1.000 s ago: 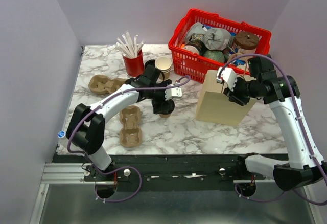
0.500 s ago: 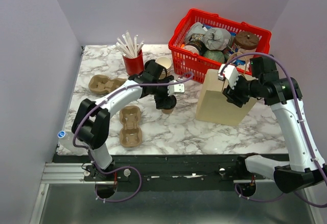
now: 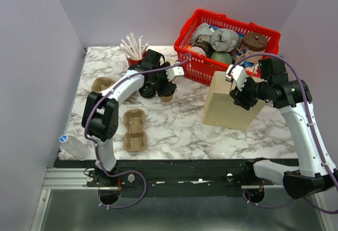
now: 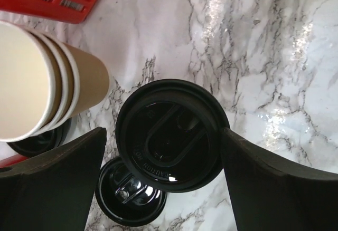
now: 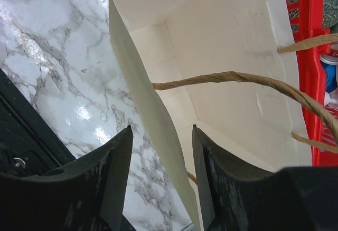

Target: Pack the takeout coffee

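Moved: pulled back from mid-table toward the stack of cups [image 4: 42, 78], with the takeout coffee [image 3: 167, 98] brought along; no change over at the paper bag [image 3: 232, 109].
Left gripper [image 4: 163, 133]: narrowed to cup width, fingers [image 4: 264, 189] snug on either side at the lid [image 4: 171, 136]; judged to be a hold on the cup.
Right gripper [image 5: 161, 133]: part open, astride the bag's near wall, no visible pinch.
Coffee's place: back-left of the marble, just beside the stack, next to a loose lid [image 4: 131, 202], well apart from the bag.
Look: small tapered kraft body, black lid seated flat.
Doing it well: grip on the body rather than the lid; kept upright; lifted clear of the stack before swinging right; lowered straight through the bag's mouth, clear of the rope handle [image 5: 227, 78].
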{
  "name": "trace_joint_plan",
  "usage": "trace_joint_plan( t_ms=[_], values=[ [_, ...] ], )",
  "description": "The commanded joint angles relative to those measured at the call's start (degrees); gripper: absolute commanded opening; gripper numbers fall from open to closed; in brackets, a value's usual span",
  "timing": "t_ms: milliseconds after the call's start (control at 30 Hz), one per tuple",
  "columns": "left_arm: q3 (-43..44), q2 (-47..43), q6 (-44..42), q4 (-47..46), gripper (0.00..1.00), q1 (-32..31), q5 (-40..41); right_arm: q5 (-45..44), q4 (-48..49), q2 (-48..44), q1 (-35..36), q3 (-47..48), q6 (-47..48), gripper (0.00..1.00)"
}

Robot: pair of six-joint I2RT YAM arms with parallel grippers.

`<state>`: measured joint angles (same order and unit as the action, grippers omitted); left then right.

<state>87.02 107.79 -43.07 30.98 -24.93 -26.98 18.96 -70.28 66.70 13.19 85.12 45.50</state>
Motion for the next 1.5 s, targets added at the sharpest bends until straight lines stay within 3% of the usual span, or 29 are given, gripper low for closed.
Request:
trace_joint_plan(
  t_ms=[0, 233, 400, 500, 633, 800, 900, 1167, 1333, 1467],
  values=[
    [2.09, 3.39, 0.79, 2.06, 0.94, 2.33, 6.06, 2.04, 0.94, 0.36, 0.43, 1.88, -1.11, 0.58],
    [5.26, 3.58, 1.67, 5.66, 0.98, 3.92, 3.26, 10.72, -2.66, 0.45, 0.43, 9.95, -2.07, 0.61],
    [5.00, 1.81, 3.68, 5.14, 0.98, 4.01, 1.41, 18.30, 2.94, -0.77, 0.35, 15.77, -8.92, 0.67],
    [5.87, 0.94, 5.01, 4.61, 0.99, 4.01, 0.88, 15.86, 9.89, -0.08, 0.35, 18.31, -16.39, 0.68],
    [7.02, -0.55, 7.55, 4.18, 0.99, 4.01, 0.44, 3.75, 14.97, 2.30, -0.70, 20.79, -19.39, 0.64],
    [7.54, -2.76, 10.02, 3.30, 0.99, 4.01, -0.17, 9.50, 17.99, 5.36, -11.50, 23.50, -23.43, 0.63],
    [7.11, -4.34, 11.34, 2.86, 0.99, 4.01, -0.53, 15.92, 10.97, 9.66, -17.66, 28.43, -19.15, 0.63],
    [6.14, -7.94, 13.54, 2.59, 0.99, 4.01, -1.23, 21.55, -0.81, 10.65, -24.08, 19.39, 0.54, 0.64],
    [3.95, -11.01, 12.66, 4.00, 0.99, 4.01, -1.32, 21.38, -2.24, 9.95, -24.79, 14.11, 7.23, 0.64],
    [1.48, -11.11, 14.49, 1.02, 0.99, 4.10, 3.23, 21.99, -1.35, 9.59, -24.79, 11.91, 8.12, 0.65]
  ],
)
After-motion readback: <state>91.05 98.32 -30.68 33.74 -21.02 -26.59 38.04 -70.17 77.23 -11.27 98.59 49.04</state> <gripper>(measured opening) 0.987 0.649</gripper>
